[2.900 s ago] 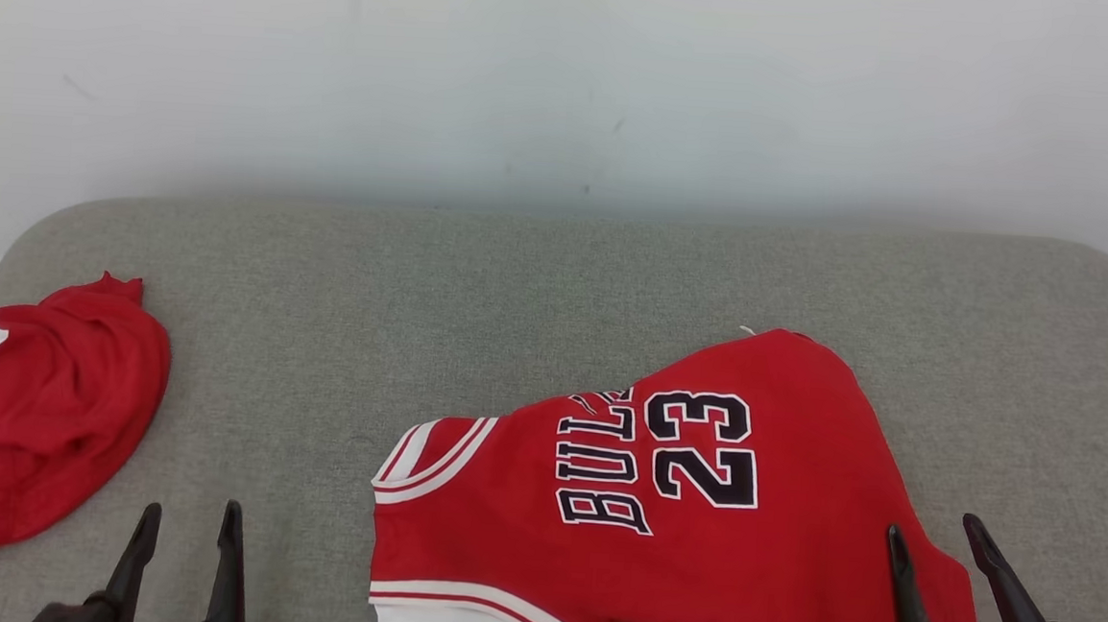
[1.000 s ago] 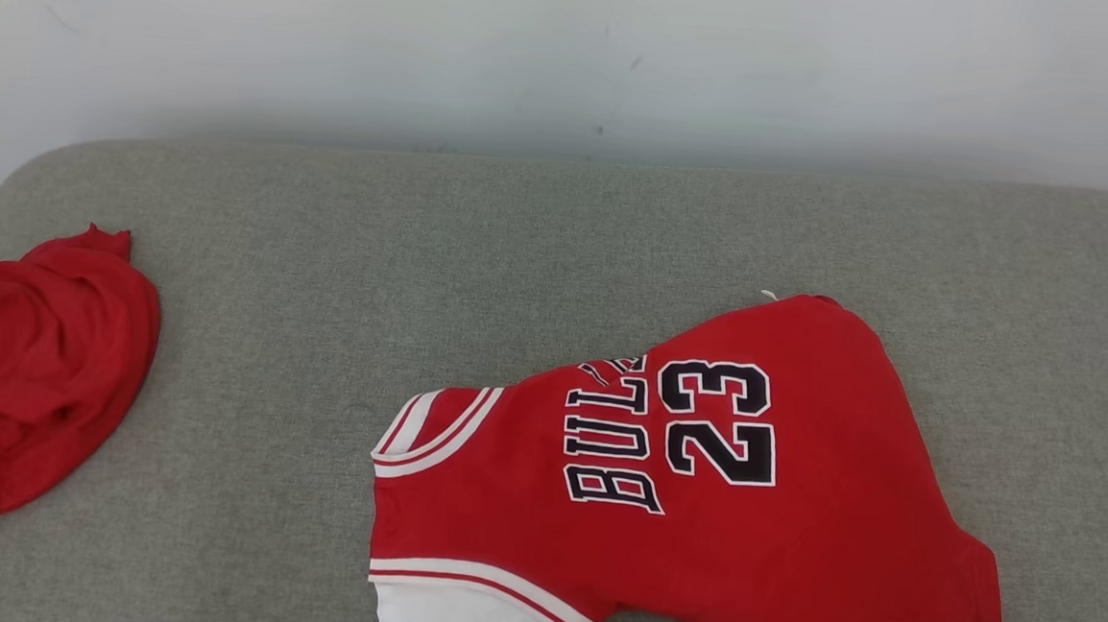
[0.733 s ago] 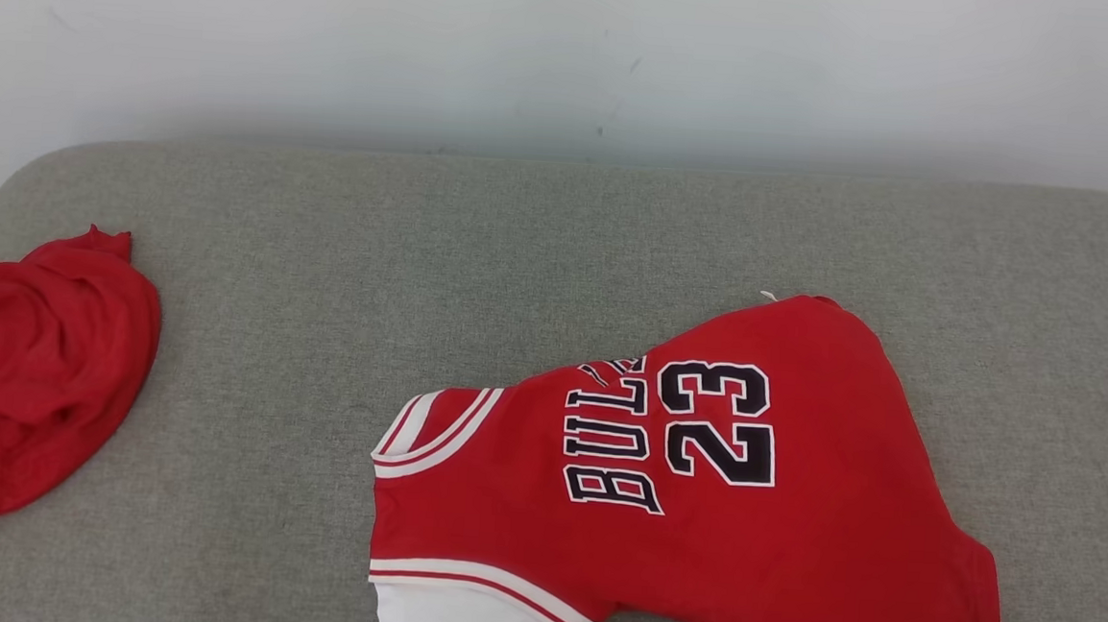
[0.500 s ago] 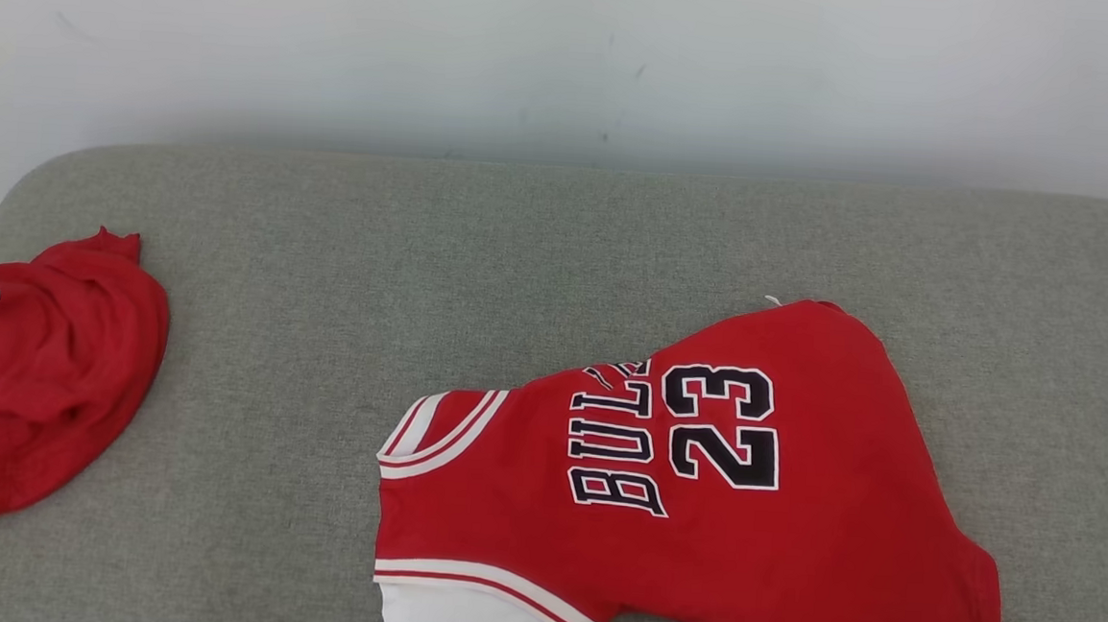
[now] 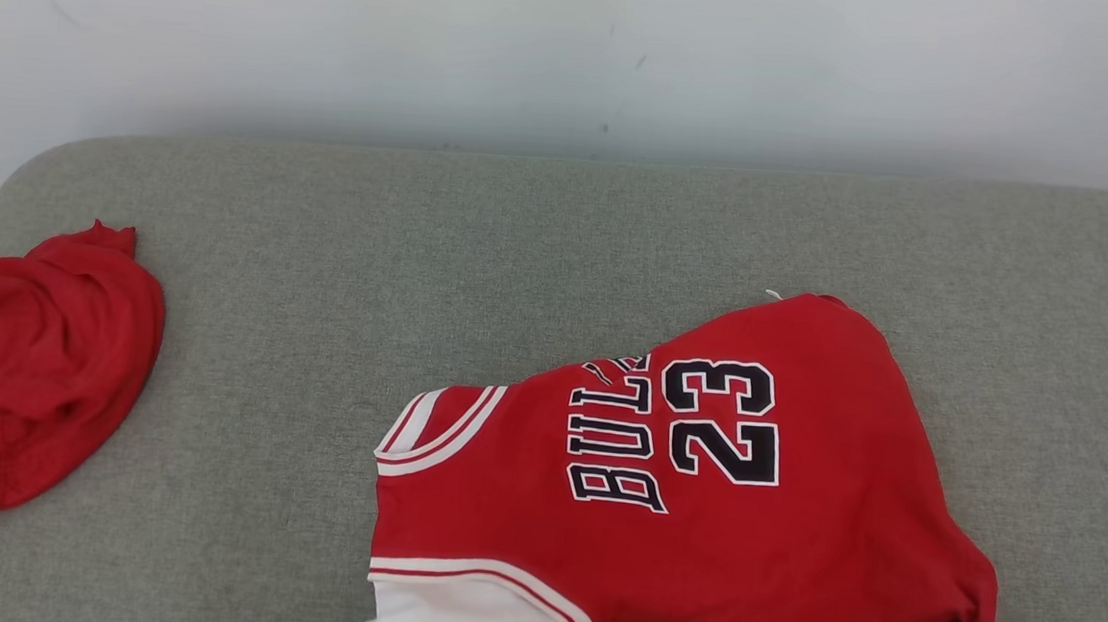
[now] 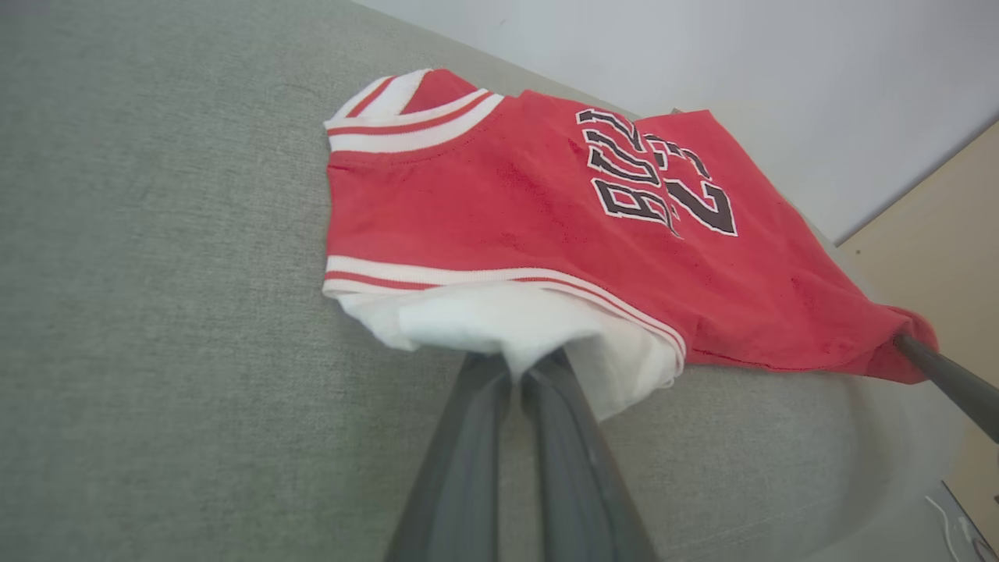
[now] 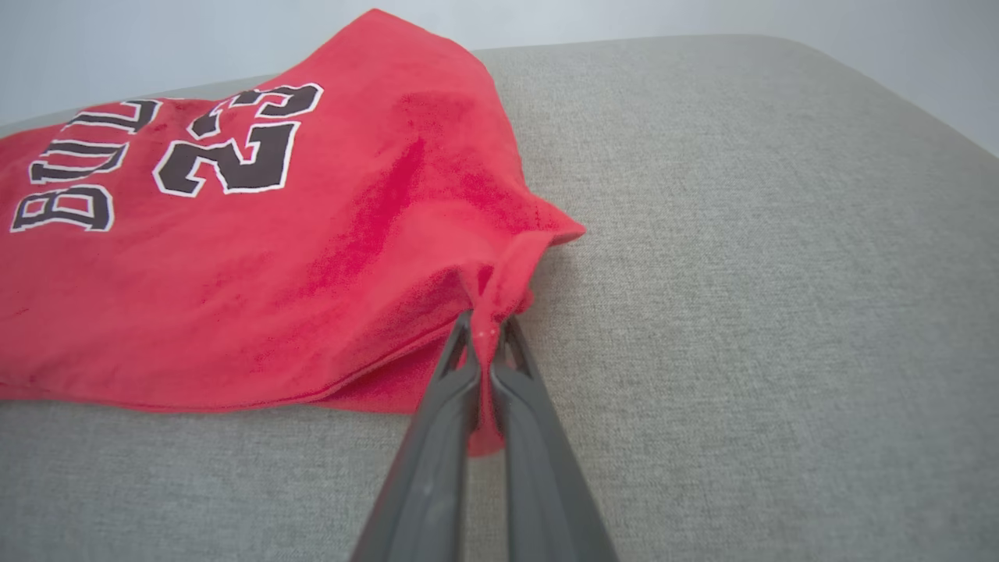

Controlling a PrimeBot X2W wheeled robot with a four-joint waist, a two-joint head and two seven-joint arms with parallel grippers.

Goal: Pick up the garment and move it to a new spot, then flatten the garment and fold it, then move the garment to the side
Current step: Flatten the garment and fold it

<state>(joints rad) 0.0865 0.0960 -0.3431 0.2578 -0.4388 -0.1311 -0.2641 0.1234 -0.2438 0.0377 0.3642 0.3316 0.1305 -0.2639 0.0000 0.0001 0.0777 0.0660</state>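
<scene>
Left gripper pinched tight on white edge of red cloth basketball jersey | right gripper clamps its red corner | head view adds crumpled red garment

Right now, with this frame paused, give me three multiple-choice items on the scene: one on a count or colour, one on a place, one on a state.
1. Which number is printed on the jersey?
A) 32
B) 23
C) 13

2. Where does the crumpled red garment lie?
A) at the left end of the grey cushion
B) against the wall
C) on the floor

3. The right tool is:
A) open above the jersey
B) shut on the jersey's red corner
C) resting on bare cushion

Answers:
1 B, the black digits read 23.
2 A, it sits apart from the jersey near the left edge.
3 B, the right wrist view shows red fabric pinched between its fingers.
</scene>
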